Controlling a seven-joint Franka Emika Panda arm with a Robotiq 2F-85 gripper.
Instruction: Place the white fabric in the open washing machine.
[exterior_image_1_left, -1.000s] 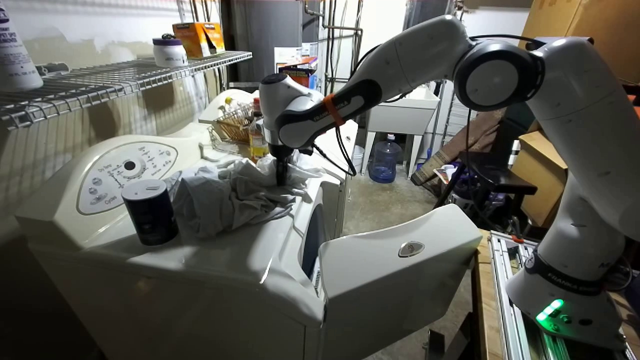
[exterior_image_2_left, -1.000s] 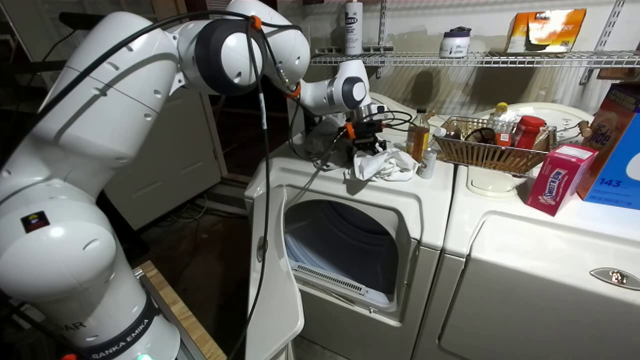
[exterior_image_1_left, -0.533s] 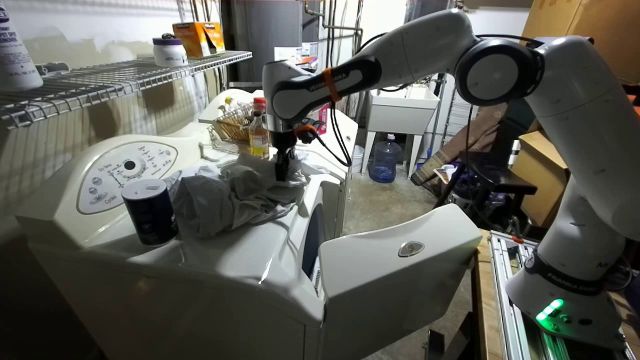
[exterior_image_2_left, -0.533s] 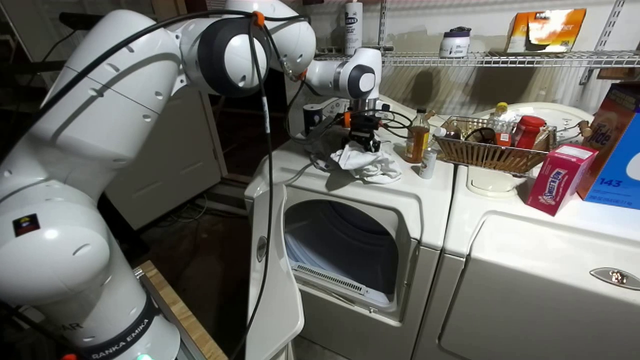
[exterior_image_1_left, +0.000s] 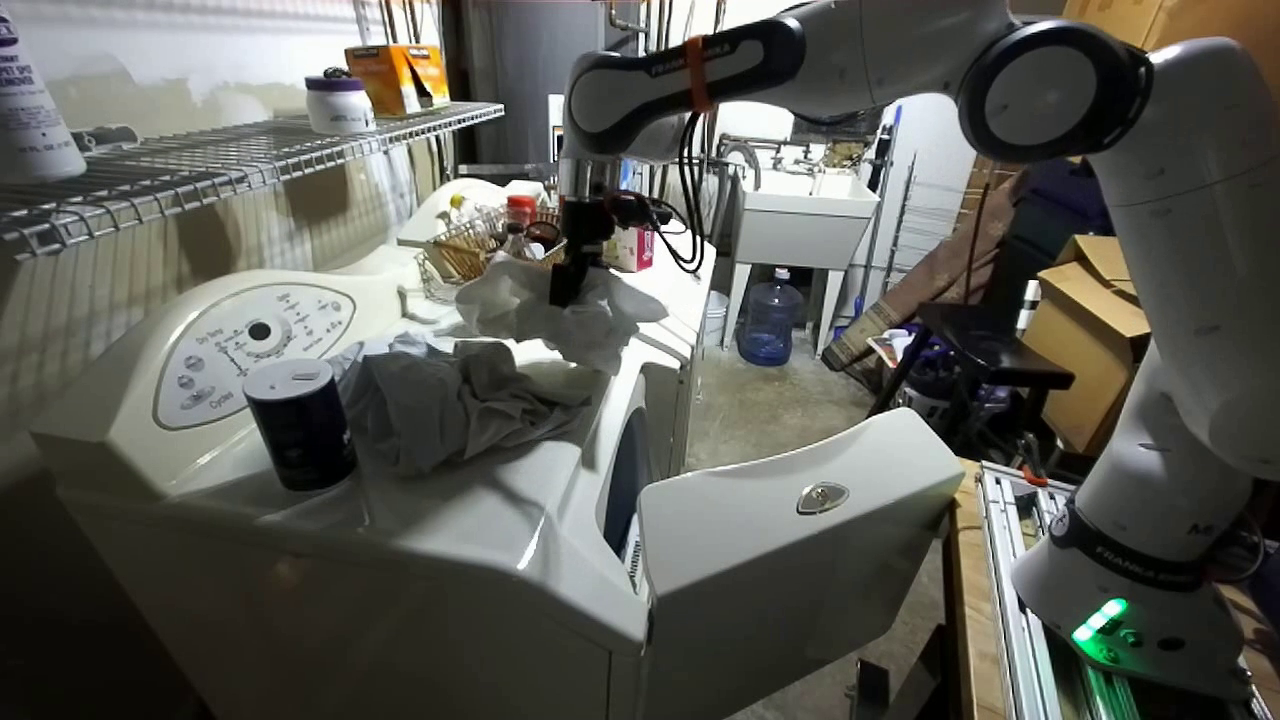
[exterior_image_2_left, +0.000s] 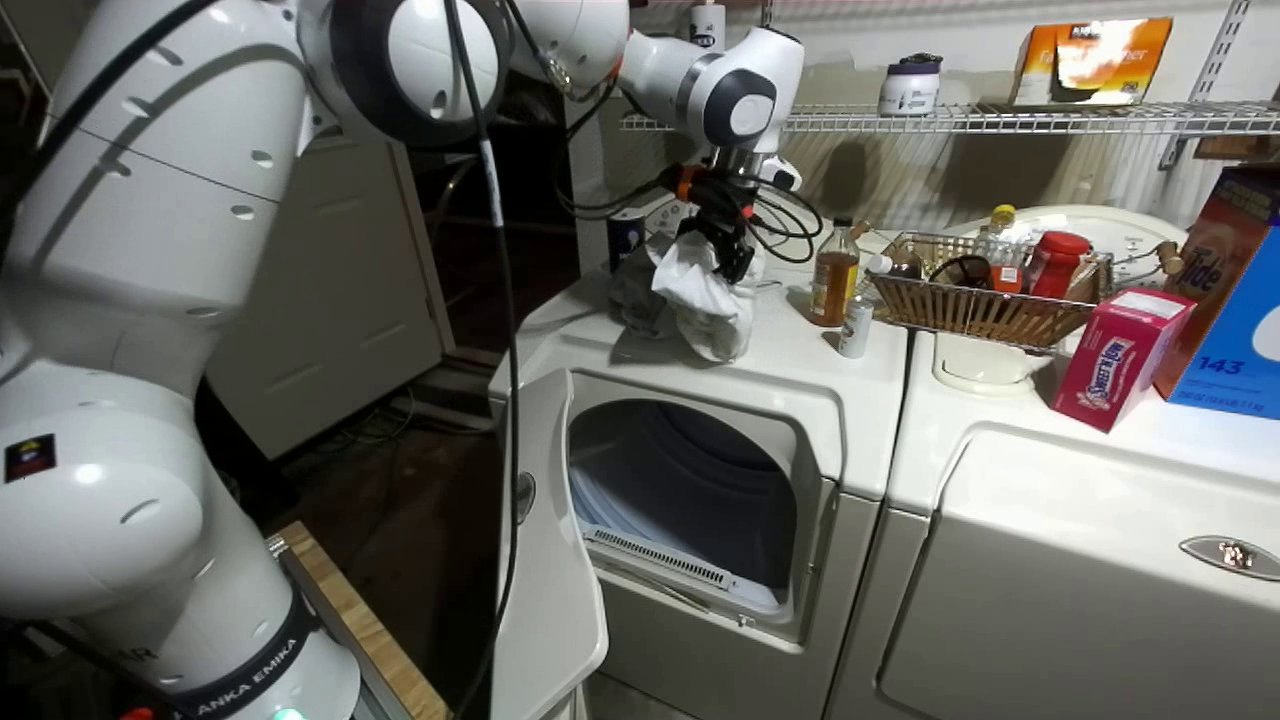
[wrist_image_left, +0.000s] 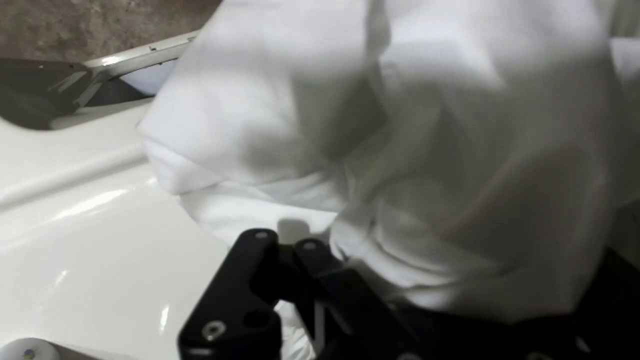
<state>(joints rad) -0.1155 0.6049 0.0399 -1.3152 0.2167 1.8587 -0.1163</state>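
Standing near the white fabric (exterior_image_2_left: 708, 318) are a canister (exterior_image_2_left: 626, 240) and bottle (exterior_image_2_left: 835, 280).

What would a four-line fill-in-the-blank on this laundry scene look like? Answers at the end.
The fabric held by the gripper is coloured ____.
The machine under the gripper has its door ____, not shut.
The jar on the wire shelf has a lid coloured ____.
In an exterior view, the pink box stands to the picture's ____ of the bottle of amber liquid.

Missing words: white; open; purple; right.
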